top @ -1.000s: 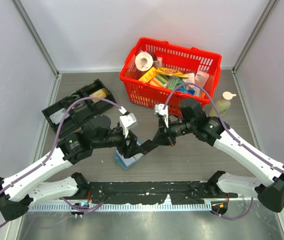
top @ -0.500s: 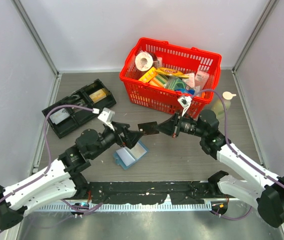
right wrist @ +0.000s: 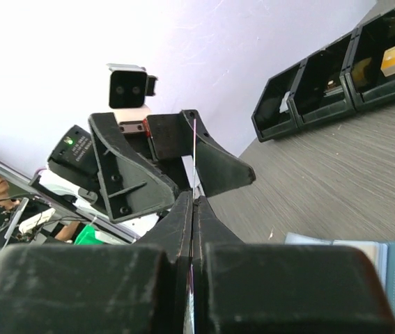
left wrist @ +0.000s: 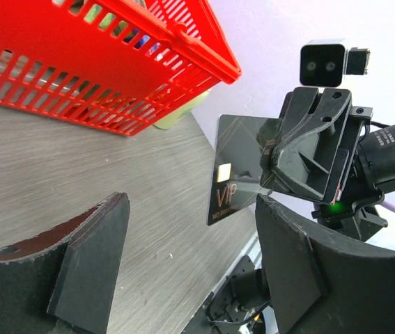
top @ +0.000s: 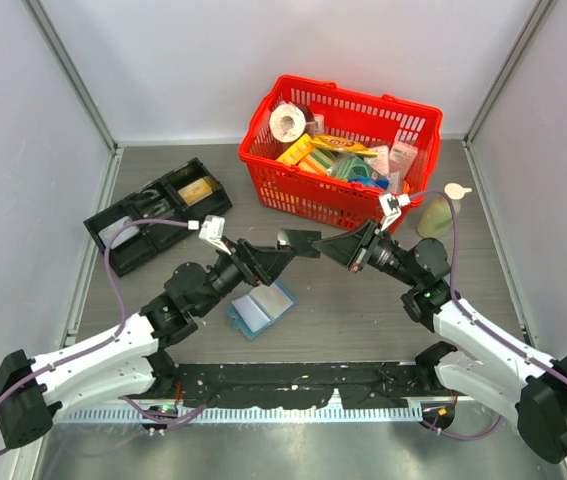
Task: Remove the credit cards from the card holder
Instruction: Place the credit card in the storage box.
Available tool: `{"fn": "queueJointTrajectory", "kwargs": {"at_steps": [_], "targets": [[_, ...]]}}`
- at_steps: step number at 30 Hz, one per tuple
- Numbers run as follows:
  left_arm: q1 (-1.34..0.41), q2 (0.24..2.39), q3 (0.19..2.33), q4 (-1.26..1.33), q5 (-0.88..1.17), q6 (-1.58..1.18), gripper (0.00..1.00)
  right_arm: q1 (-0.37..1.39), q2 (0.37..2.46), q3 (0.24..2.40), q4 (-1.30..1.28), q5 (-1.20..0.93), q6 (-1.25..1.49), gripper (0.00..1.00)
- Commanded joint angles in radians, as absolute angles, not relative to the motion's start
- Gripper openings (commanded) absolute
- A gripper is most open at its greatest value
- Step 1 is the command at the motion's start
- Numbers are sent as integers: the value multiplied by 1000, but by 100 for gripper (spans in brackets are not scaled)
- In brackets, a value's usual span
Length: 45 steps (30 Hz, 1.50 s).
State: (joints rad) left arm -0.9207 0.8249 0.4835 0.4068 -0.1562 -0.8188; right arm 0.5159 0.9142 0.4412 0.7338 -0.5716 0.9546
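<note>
The blue card holder lies open on the table between the arms and also shows in the right wrist view. My right gripper is shut on a dark grey card and holds it in the air above the table. In the left wrist view the card shows a gold chip and "VIP". In the right wrist view it is edge-on in the shut right gripper. My left gripper is open and empty, facing the card's free end, its fingers either side. No orange-tan card shows.
A red basket full of goods stands at the back, also in the left wrist view. A black compartmented tray sits at the back left. A pale green bottle stands right of the basket.
Both grippers were in the air above the card holder. The right one already held the dark card and has lifted it higher and further back. The left one was already open and has opened a little more.
</note>
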Motion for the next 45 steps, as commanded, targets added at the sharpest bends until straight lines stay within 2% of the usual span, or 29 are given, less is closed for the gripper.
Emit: {"fn": "queueJointTrajectory", "kwargs": {"at_steps": [1, 7, 13, 14, 15, 17, 18, 19, 20, 21, 23, 25, 35, 40, 45], "targets": [[-916, 865, 462, 612, -135, -893, 72, 514, 917, 420, 882, -557, 1023, 1], [-917, 870, 454, 672, -141, -893, 43, 515, 956, 387, 979, -565, 1078, 1], [-919, 848, 457, 660, -153, -874, 3, 514, 962, 374, 983, -563, 1075, 1], [-917, 845, 457, 651, -158, -874, 0, 514, 962, 373, 983, -561, 1075, 1], [-919, 844, 459, 644, -166, -873, 0, 514, 963, 371, 979, -561, 1072, 2], [-919, 835, 460, 617, -189, -870, 0, 512, 956, 373, 956, -554, 1060, 15], [-917, 827, 465, 589, -214, -867, 0, 515, 953, 377, 942, -552, 1049, 27], [-917, 819, 474, 537, -248, -864, 0, 514, 945, 380, 902, -549, 1028, 32], [-916, 810, 483, 464, -294, -856, 0, 514, 939, 385, 878, -546, 1016, 44], [-913, 804, 495, 403, -337, -850, 0, 514, 925, 387, 839, -535, 991, 49], [-884, 787, 502, 318, -417, -854, 0, 512, 901, 390, 763, -516, 947, 65], [-826, 764, 497, 266, -451, -865, 0, 514, 876, 396, 675, -494, 888, 71], [-395, 747, 469, 163, -460, -917, 0, 514, 802, 396, 454, -445, 744, 80], [-116, 911, 517, 230, -333, -960, 0, 512, 807, 406, 431, -465, 715, 84], [-25, 1161, 633, 305, -342, -914, 0, 515, 805, 428, 399, -480, 663, 86]]}}
